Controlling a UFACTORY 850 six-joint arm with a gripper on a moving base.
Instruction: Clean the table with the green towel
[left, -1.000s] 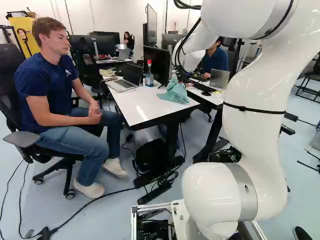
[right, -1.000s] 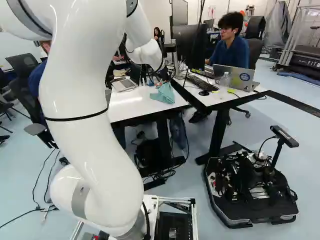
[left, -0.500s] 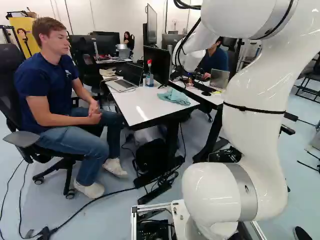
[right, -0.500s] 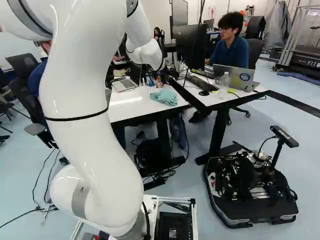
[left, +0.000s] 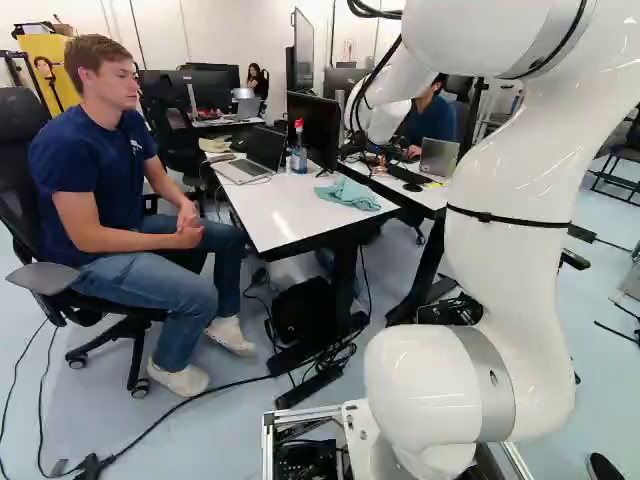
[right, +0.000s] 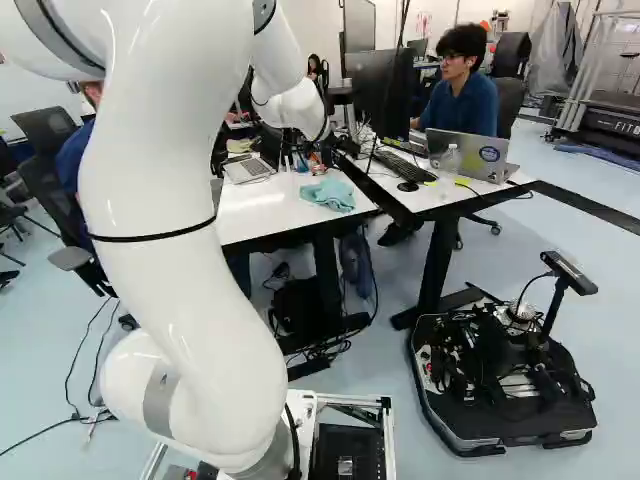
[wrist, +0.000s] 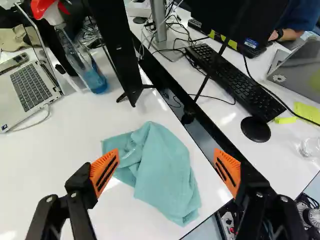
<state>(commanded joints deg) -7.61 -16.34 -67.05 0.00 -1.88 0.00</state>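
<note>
My gripper (left: 374, 160), small and partly hidden by the arm in the left base view, is above the table's far right corner. In the wrist view the gripper (wrist: 166, 160) stands wide open, its orange pads apart with nothing gripped. The green towel (wrist: 162, 172) lies crumpled and folded over itself on the white table (wrist: 60, 165), below and between the spread fingers, near the corner. That same towel (right: 328, 194) rests close to the table's right edge in the right base view.
A spray bottle (wrist: 92, 72), an open laptop (wrist: 31, 87) and a black monitor (left: 314, 128) stand on the table's far part. Beside it, a second desk holds a keyboard (wrist: 235, 82) and mouse (wrist: 255, 129). A seated person (left: 110, 180) is left of the table.
The towel, bunched up in a peak under the gripper a second ago, has dropped and lies flatter on the table. My gripper has let go of it and moved up. The base has stayed put.
</note>
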